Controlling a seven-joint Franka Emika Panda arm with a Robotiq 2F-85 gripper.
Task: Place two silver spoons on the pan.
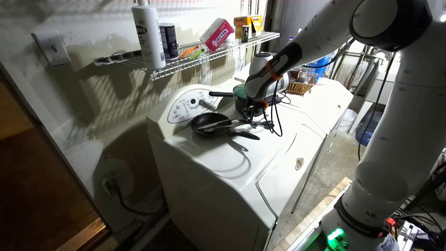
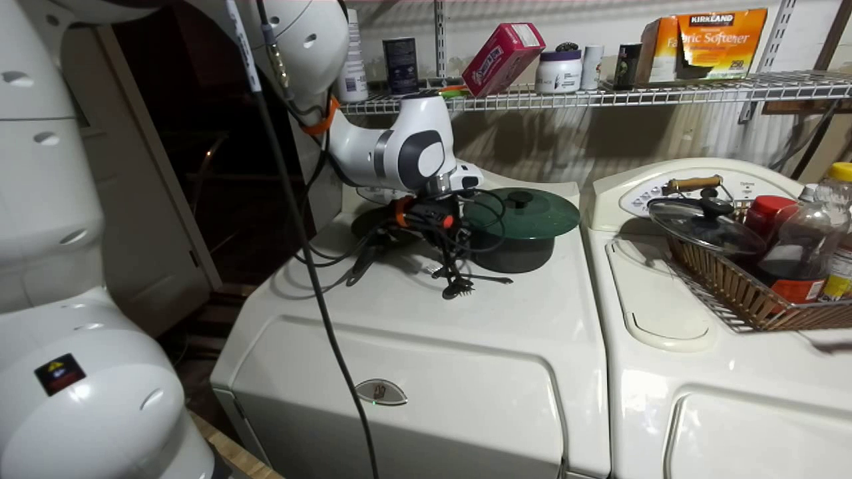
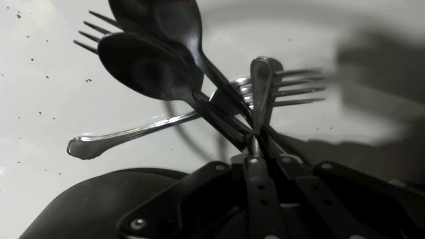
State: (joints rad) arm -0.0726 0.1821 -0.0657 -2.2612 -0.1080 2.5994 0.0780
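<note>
The black pan (image 1: 209,118) sits on the white appliance top, tilted slightly toward the control panel; in an exterior view my arm partly hides it (image 2: 365,223). Two slim silver spoons (image 1: 216,124) lie in or over the pan; one reaches back to my gripper (image 1: 248,118). The gripper also shows in an exterior view (image 2: 452,269). In the wrist view the gripper (image 3: 265,154) is nearly closed, with a slim silver handle (image 3: 261,74) running into its tips. Whether that utensil rests on the pan, I cannot tell.
From the gripper hang two dark spoon bowls (image 3: 142,66) and a fork (image 3: 132,131) over the appliance. A green lidded pot (image 2: 522,216) stands close by. A wire shelf (image 2: 506,100) hangs behind. A wicker basket (image 2: 725,286) stands on the neighbouring appliance.
</note>
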